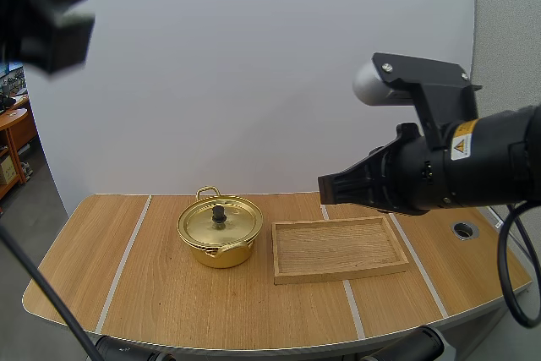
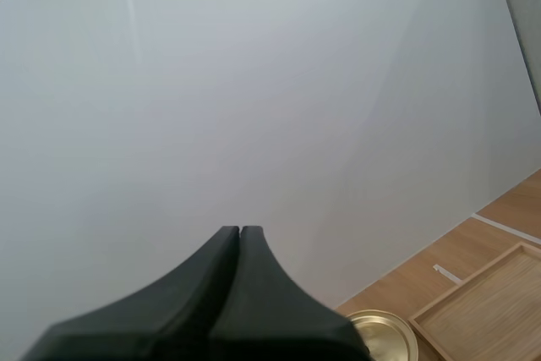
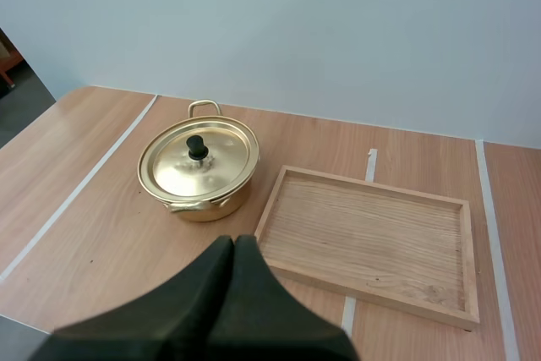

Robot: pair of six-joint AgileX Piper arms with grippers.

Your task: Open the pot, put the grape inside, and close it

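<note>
A gold pot (image 1: 220, 232) stands on the table left of centre, its lid (image 1: 218, 221) on, with a black knob (image 1: 219, 212). In the right wrist view my right gripper (image 3: 234, 241) is shut on nothing, its fingers one dark wedge, raised well above the table in front of the pot (image 3: 199, 168) and the wooden tray (image 3: 368, 238). My left gripper (image 2: 240, 230) is also shut and empty, held high. Beyond it lie the pot's rim (image 2: 385, 331) and a corner of the tray (image 2: 482, 310). My right arm (image 1: 439, 166) hangs over the table's right half.
The wooden tray (image 1: 338, 248) lies empty just right of the pot. White tape lines (image 1: 122, 268) cross the table (image 1: 169, 302), and a round grommet hole (image 1: 464, 229) sits near its right edge. My left arm (image 1: 46, 10) hangs high at the far left.
</note>
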